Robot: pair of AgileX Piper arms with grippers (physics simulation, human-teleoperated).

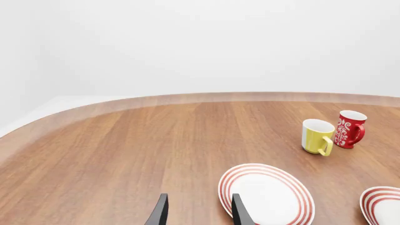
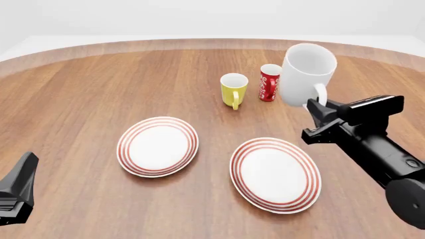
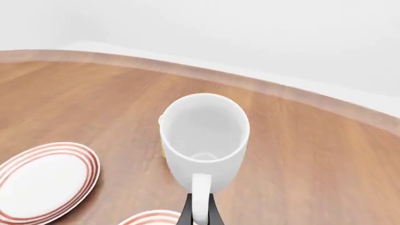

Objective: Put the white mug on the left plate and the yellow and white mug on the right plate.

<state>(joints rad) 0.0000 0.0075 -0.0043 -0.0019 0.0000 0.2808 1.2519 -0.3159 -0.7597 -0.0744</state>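
White mug (image 2: 307, 74) hangs by its handle, pinched in right gripper (image 3: 200, 212) (airborne for carrying); left gripper (image 1: 196, 211) gapes empty.

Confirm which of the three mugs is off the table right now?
The white mug, held by its handle in the right gripper. The yellow and white mug and red mug stand on the table.

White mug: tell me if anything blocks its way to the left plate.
Nothing visible does. The right hand holds the white mug by its handle above the table; the left plate lies bare, and the yellow and red mugs stand farther back.
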